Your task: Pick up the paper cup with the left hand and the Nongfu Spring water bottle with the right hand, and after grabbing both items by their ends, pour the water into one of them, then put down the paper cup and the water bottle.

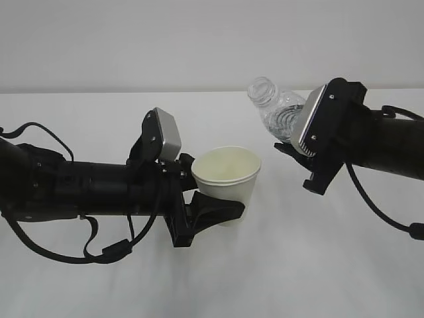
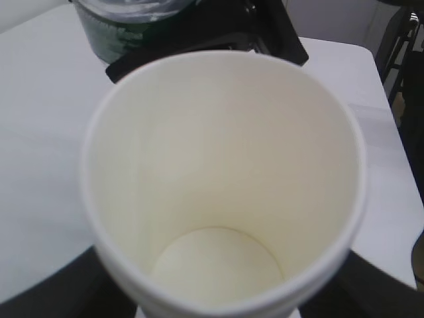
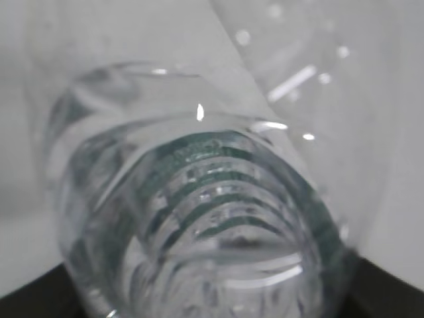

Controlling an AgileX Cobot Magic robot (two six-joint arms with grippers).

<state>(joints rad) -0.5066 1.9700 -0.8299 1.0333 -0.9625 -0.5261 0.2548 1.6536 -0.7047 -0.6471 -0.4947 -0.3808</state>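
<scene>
My left gripper (image 1: 220, 209) is shut on the lower part of the white paper cup (image 1: 227, 173), which stands upright above the table. From the left wrist the paper cup (image 2: 218, 179) fills the view; its cream inside shows a bare bottom, with black fingers (image 2: 40, 295) at both lower corners. My right gripper (image 1: 291, 150) is shut on the base end of the Nongfu Spring water bottle (image 1: 275, 109), which leans with its open neck up and to the left, above and right of the cup's rim. The bottle (image 3: 199, 218) looks ribbed and clear; the water is hard to tell from the plastic.
The white table (image 1: 318, 265) runs under both arms, and a pale wall stands behind it. Black cables (image 1: 106, 252) hang below the left arm. The bottle's green label (image 2: 126, 33) and the right arm's black fingers (image 2: 265, 26) show beyond the cup's far rim.
</scene>
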